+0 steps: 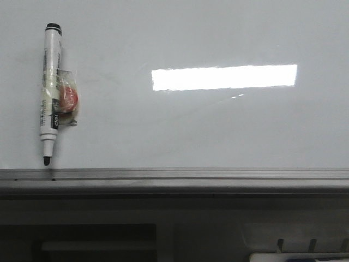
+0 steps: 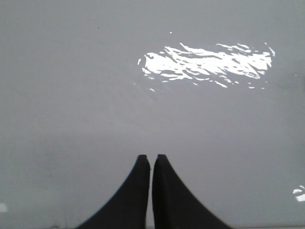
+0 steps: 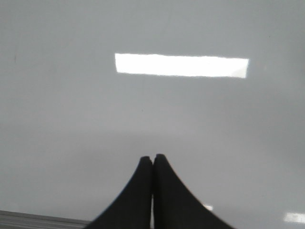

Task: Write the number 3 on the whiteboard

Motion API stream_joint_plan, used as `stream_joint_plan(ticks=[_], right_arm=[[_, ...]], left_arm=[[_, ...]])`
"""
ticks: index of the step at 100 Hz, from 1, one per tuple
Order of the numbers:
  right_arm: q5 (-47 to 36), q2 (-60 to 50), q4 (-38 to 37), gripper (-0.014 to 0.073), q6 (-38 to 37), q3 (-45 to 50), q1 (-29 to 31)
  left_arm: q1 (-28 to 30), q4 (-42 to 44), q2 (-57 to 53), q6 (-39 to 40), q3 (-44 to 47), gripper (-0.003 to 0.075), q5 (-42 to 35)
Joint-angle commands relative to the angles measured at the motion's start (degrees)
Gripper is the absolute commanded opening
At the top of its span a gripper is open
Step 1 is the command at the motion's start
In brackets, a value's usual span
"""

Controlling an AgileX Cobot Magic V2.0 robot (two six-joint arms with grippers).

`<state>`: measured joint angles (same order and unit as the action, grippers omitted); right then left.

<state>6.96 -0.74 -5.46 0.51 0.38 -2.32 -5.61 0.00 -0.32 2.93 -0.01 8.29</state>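
Large glossy pale grey-white whiteboard (image 1: 218, 125), grey metal rail (image 1: 174, 176) along near edge; bare, no number 3 drawn yet. White marker pen (image 1: 50, 93), uncapped, black tip toward rail, long axis running away from robot, at far left. Nearer left arm, probably. Left gripper (image 2: 151, 160) pressed together, empty. Right gripper (image 3: 153, 160) likewise.

Glossy pale whiteboard (image 1: 218, 125) is the carrying surface, grey rail (image 1: 174, 177) along its near edge. A marker pen (image 1: 50, 93) lies on it, tip toward the rail, taped red-and-clear bundle (image 1: 68, 101) touching its side. Neither pincer view shows the pen; board bare ahead of both pincers.
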Motion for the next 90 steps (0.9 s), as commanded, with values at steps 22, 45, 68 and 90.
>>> stream_joint_plan(ticks=[22, 45, 68, 90], right_arm=[[-3.3, -0.8, 6.6, -0.0061, 0.3, 1.5, 0.3], [0.9, 1.0, 7.8, -0.0061, 0.3, -2.6, 0.3], [7.2, 7.9, 10.0, -0.0061, 0.3, -9.6, 0.3], [9.1, 10.4, 10.4, -0.0061, 0.3, -12.1, 0.3]], left_arm=[[-0.2, -0.9, -1.0, 0.7, -2.7, -0.0021, -4.9], [-0.2, 0.9, 5.1, 0.7, -9.3, -0.0021, 0.5], [-0.2, 1.4, 12.0, 0.7, -16.2, -0.0021, 2.2], [-0.2, 1.4, 12.2, 0.7, -16.8, -0.0014, 1.0]])
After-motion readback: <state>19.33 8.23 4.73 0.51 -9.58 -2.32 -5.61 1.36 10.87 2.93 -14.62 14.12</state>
